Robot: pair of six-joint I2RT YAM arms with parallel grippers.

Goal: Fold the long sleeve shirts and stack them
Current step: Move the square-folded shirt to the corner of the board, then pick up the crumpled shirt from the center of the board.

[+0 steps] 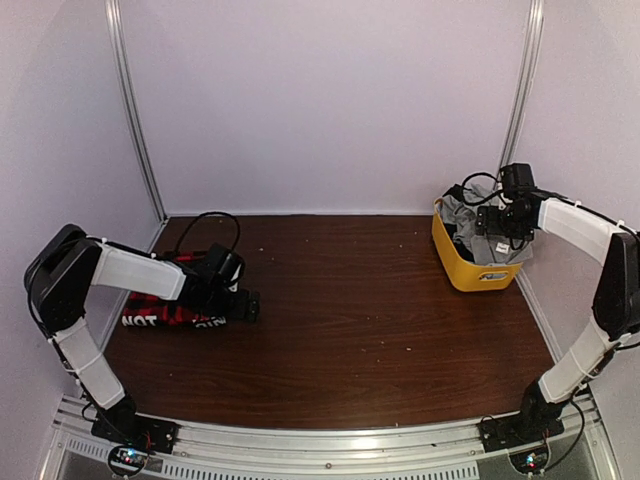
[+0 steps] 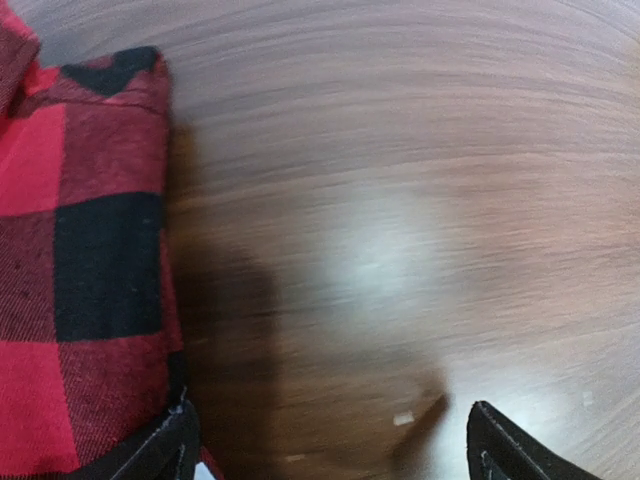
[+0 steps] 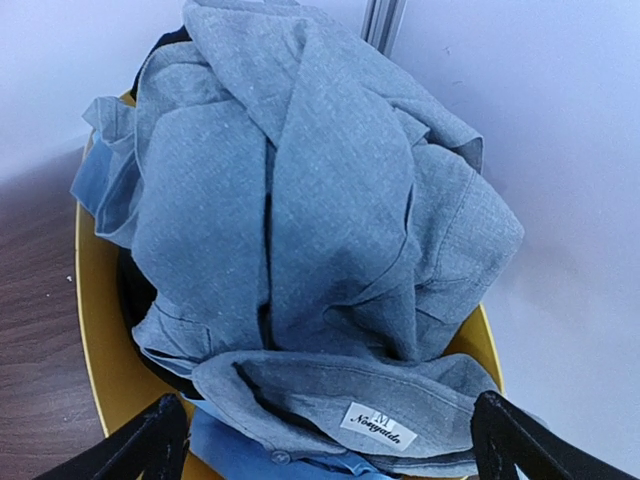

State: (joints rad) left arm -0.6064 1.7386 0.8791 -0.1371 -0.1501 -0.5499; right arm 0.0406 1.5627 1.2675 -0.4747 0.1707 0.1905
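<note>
**Crumpled grey shirt could snag the bin on the way out**

The plain grey collared cloth shirt point(image 3: 320, 200) lies bunched inside the yellow plastic bin point(image 3: 100, 340), heaped above its rim, with its labelled collar nearest the right gripper point(image 3: 330, 440). That gripper hangs just over the bin with its jaws spread wide and holds nothing. Closing here would probably catch only the collar or one loose fold. The rest would then trail, hook on the rim, and tip or drag the bin along the dark wooden table point(image 1: 370, 310). Darker cloth shows under the grey in the bin and might come up with it.

The red-and-black plaid cloth shirt point(image 2: 90, 250) lies well apart from the bin, on the left arm's side of the table, and looks like a compact folded bundle. The left gripper point(image 2: 335, 440) is also wide and empty, on the bundle's bin-facing side, with one finger at the cloth's edge. A careless sweep from there could catch that edge and pull the fold open. The left wrist view is blurred, so actual contact is unclear.
</note>
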